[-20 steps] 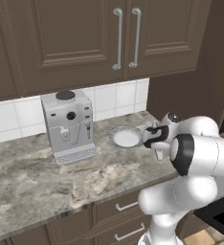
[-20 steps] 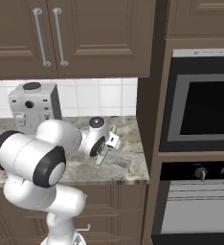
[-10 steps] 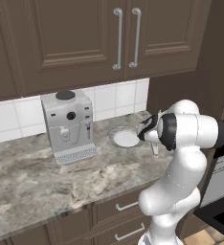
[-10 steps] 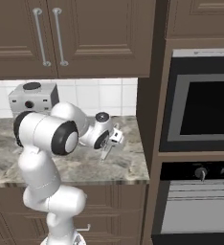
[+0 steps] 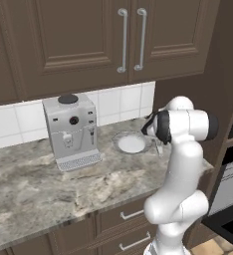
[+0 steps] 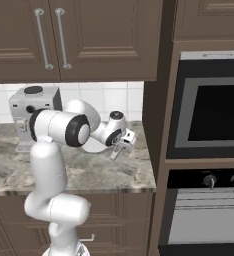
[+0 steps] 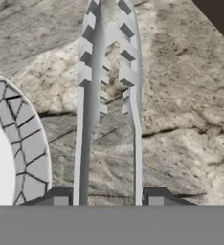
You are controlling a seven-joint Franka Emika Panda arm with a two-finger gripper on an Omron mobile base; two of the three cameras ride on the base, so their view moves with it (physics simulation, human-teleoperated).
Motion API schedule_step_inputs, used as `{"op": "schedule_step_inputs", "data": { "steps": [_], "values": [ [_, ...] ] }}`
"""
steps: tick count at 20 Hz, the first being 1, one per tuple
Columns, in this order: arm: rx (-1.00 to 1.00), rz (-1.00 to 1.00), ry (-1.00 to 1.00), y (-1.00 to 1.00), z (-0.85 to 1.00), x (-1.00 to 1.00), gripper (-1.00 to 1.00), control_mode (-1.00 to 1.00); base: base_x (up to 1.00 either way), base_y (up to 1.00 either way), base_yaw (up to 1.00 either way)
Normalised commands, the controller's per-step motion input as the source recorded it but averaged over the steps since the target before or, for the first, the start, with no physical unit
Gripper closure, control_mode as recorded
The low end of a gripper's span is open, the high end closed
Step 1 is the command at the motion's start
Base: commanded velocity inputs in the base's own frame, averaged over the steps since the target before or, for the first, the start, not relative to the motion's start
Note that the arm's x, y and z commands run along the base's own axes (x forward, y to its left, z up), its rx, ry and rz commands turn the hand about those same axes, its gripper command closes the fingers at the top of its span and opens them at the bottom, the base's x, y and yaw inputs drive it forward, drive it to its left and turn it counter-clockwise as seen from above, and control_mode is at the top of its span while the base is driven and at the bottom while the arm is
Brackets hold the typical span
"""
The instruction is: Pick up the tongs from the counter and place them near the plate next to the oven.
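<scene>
Gripper (image 7: 107, 201) closed narrow on tongs (image 7: 106, 95), held just above counter (image 7: 181, 119), right beside plate (image 7: 23, 139), oven (image 6: 209, 115) to the right. Risks: letting go too high → tongs bounce or slide onto plate rim; tips could clip rim on lowering. No brands or writing legible anywhere.

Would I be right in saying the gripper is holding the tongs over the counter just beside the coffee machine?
Not quite: the gripper holds the tongs over the counter just beside the plate, as the hand view shows. The coffee machine stands further along the counter, beyond the plate.
</scene>
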Motion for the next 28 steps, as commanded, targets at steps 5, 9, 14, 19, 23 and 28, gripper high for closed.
{"op": "schedule_step_inputs", "data": {
  "steps": [5, 9, 14, 19, 23, 28],
  "values": [
    [0.0, 0.0, 0.01, -0.03, -0.37, 0.41, 1.0, -1.0, 0.0, 0.0, 0.0],
    [0.0, 0.0, 0.0, -0.08, -0.37, 0.23, 1.0, -1.0, 0.0, 0.0, 0.0],
    [0.0, 0.02, 0.01, -0.11, -0.38, 0.05, -1.0, -1.0, 0.0, 0.0, 0.0],
    [0.0, 0.01, 0.01, 0.0, -0.15, 0.0, -1.0, -1.0, 0.0, 0.0, 0.0],
    [0.0, 0.0, 0.0, 0.0, 0.03, -0.07, -1.0, -1.0, 0.0, 0.0, 0.0],
    [0.0, 0.0, 0.0, 0.0, 0.18, -0.17, -1.0, -1.0, 0.0, 0.0, 0.0]
  ]
}}
